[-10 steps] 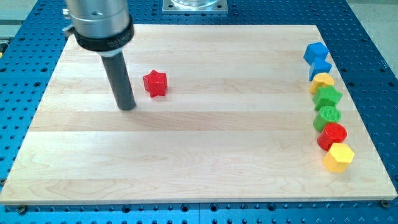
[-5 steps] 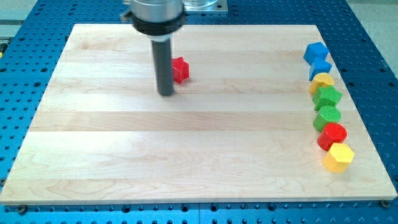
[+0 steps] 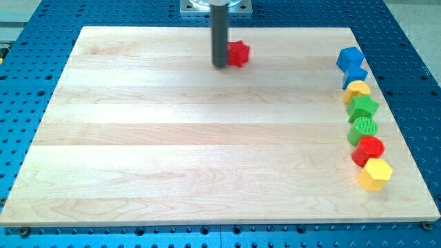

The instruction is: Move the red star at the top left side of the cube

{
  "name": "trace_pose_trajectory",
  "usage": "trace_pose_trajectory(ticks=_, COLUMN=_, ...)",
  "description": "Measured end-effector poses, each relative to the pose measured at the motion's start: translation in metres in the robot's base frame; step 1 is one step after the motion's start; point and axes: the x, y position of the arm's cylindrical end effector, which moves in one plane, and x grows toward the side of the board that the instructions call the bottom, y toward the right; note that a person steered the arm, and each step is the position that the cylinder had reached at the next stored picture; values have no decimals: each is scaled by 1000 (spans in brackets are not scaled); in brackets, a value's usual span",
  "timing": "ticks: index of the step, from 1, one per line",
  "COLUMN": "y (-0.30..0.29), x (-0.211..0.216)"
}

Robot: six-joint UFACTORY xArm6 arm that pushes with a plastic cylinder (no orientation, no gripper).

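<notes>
One red star (image 3: pixel 238 53): near desk (image 3: pixel 172 151) top edge, well left of blue cube (image 3: pixel 349 58).
Tip (image 3: pixel 220 65): touching star's left side.
Hand: none fitted, only a rod.

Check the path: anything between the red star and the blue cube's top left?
Nothing visible. My tip sits against the view's left side of the red star block, near the wooden board's top edge. Bare wood runs from the star rightward to the blue cube block.

Two red blocks (image 3: pixel 238 53), two blue (image 3: pixel 350 58), two yellow (image 3: pixel 357 89), two green (image 3: pixel 362 107).
</notes>
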Motion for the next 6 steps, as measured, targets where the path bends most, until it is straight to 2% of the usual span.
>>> trace_pose_trajectory(ticks=1, y=38, x=-15)
trace_pose_trajectory(ticks=2, y=-6, x=-36)
trace_pose_trajectory(ticks=5, y=152, x=-37)
trace_pose_trajectory(ticks=6, y=98, x=-38)
